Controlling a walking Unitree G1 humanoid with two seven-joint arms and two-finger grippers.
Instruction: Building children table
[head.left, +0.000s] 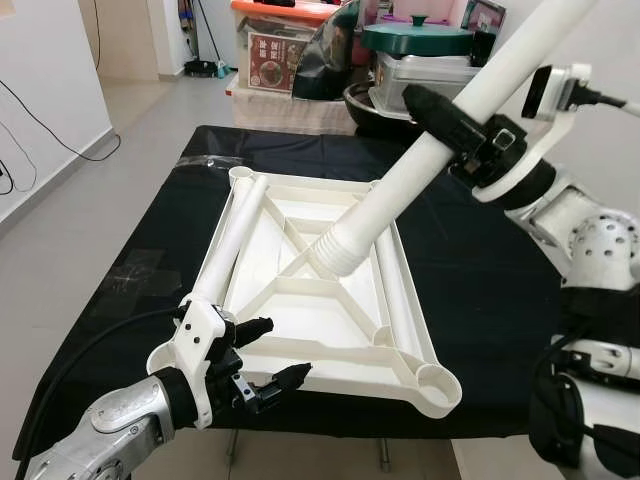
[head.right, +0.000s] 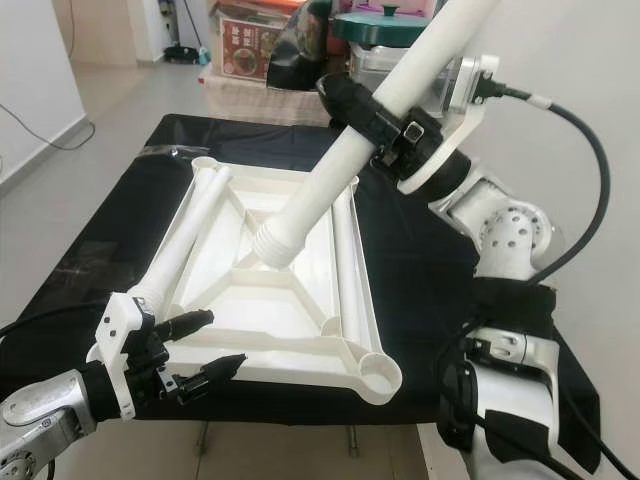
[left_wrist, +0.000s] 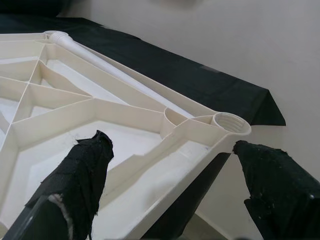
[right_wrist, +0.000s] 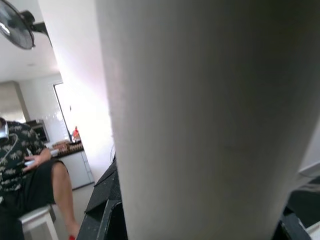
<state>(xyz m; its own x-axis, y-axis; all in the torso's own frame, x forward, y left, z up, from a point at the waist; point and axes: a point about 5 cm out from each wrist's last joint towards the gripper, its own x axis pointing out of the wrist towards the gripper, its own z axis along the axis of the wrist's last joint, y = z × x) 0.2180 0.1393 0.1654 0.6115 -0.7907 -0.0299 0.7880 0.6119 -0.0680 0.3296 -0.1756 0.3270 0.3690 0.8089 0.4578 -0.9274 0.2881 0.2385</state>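
Black-clothed table carries upturned white tabletop. Our right gripper clamps table leg mid-shaft: we judge it light, rigid, slick. Left gripper spread wide, empty, near tabletop's corner socket.

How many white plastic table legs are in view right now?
3: one white plastic table leg held by the right gripper; two lying in the upturned white tabletop, along its left and right sides.

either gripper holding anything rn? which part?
Right gripper is shut on the white table leg, clamped around its shaft about midway, ribbed end hanging over the upturned tabletop. Left gripper is open at the tabletop's near edge, holding nothing.
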